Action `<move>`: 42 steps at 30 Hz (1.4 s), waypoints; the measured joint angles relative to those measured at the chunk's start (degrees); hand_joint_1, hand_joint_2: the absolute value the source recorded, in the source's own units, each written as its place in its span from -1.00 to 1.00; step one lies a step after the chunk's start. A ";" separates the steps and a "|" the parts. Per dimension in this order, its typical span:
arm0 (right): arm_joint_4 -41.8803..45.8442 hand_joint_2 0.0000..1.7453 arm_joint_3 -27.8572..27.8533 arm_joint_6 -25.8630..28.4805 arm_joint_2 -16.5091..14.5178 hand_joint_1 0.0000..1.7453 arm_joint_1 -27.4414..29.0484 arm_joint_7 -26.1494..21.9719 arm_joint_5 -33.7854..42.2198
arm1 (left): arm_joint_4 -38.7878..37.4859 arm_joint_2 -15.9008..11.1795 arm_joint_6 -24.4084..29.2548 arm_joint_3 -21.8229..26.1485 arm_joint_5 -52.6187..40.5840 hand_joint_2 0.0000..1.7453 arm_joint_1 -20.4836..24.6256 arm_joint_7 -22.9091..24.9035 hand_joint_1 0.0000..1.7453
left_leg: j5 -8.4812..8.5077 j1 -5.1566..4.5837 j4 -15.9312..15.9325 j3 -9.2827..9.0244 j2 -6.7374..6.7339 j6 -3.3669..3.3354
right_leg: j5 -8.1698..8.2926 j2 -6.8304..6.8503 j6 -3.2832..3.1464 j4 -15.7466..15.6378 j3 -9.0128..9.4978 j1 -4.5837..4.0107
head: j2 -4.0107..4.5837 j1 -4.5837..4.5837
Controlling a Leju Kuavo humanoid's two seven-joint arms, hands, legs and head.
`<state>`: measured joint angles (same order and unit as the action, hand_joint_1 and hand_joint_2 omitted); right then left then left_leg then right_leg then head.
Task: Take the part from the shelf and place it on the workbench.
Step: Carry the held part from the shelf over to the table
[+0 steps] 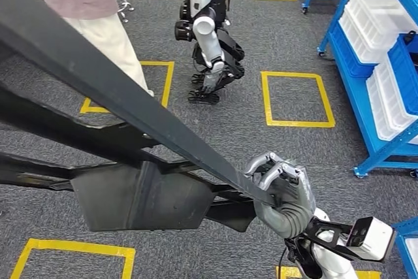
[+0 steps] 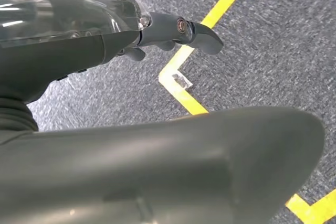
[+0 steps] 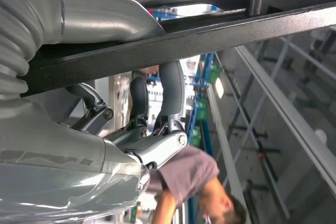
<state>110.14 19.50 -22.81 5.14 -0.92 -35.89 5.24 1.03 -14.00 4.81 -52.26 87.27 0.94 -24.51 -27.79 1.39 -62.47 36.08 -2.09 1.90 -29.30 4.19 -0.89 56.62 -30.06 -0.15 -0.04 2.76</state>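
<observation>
The part (image 1: 143, 194) is a large black frame: long flat bars and a dark panel. It spans the head view from the upper left to the lower right, above the grey floor. My right hand (image 1: 283, 194) grips the end of one long bar at the lower right, fingers curled over it. In the right wrist view the same bar (image 3: 198, 43) runs between the thumb and fingers of that hand (image 3: 130, 124). In the left wrist view my left hand (image 2: 79, 51) hangs over the floor, its fingers (image 2: 178, 27) stretched out and apart from the thumb (image 2: 178, 166), holding nothing.
Another humanoid robot (image 1: 209, 31) stands ahead on the grey carpet. A person (image 1: 93, 11) stands at the upper left, behind the bar. Blue shelving with white bins (image 1: 379, 50) lines the right side. Yellow taped squares (image 1: 296, 99) mark the floor.
</observation>
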 joint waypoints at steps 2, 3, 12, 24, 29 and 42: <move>0.02 1.00 0.01 -0.12 0.00 1.00 -0.04 -0.01 0.07 | 0.00 0.03 0.01 -0.01 0.00 -1.00 0.15 -0.03 -1.00 | 0.93 -0.40 4.05 -2.01 -1.41 -0.65 | -0.36 1.01 0.68 0.11 0.26 -0.24 | 0.00 -0.07; 0.02 1.00 0.04 -0.16 -0.01 1.00 -0.06 -0.01 0.13 | 0.00 0.03 0.03 -0.01 0.00 -1.00 0.12 -0.03 -1.00 | 0.77 -0.68 4.23 -2.00 -1.13 -1.15 | -0.47 1.52 1.00 0.10 0.37 -0.29 | 0.00 -0.09; 0.01 1.00 0.24 -0.36 0.00 1.00 0.17 -0.11 0.48 | -0.02 -0.08 0.20 -0.02 0.00 -1.00 0.14 -0.03 -1.00 | 1.10 -1.15 4.45 -2.06 4.27 -3.59 | -8.04 -4.08 1.70 17.35 -7.69 0.32 | 0.00 -0.14; 0.10 1.00 0.23 -0.60 -0.19 1.00 -0.09 -0.09 0.66 | -0.07 0.32 0.11 -0.07 0.00 -1.00 0.10 0.02 -1.00 | -3.04 -0.89 -2.73 1.96 4.50 -1.50 | 1.49 -4.88 -0.51 -0.47 -1.00 0.31 | 0.00 -0.01; -0.01 1.00 0.22 -0.69 -0.24 1.00 -0.04 -0.02 0.68 | -0.07 0.78 -0.33 -0.07 0.00 -1.00 0.25 -0.05 -1.00 | -3.15 0.32 -6.91 3.44 2.14 -0.11 | 1.18 -1.25 -0.08 -0.41 -0.88 0.39 | 0.00 0.02; -0.01 1.00 0.38 -0.72 -0.55 1.00 -0.31 0.17 0.62 | -0.07 1.68 -1.00 -0.11 0.00 -1.00 0.83 -0.55 -1.00 | 0.95 -0.82 4.57 -2.25 3.71 -3.34 | -7.62 -3.82 2.46 16.63 -7.88 0.77 | 0.00 -0.05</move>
<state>110.14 19.88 -23.53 4.59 -1.23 -35.72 5.86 0.96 -12.32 3.81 -52.37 87.27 1.77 -25.06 -26.84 0.58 -57.90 33.83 1.62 -1.45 -36.92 0.37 1.57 73.25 -37.94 0.61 -0.04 2.70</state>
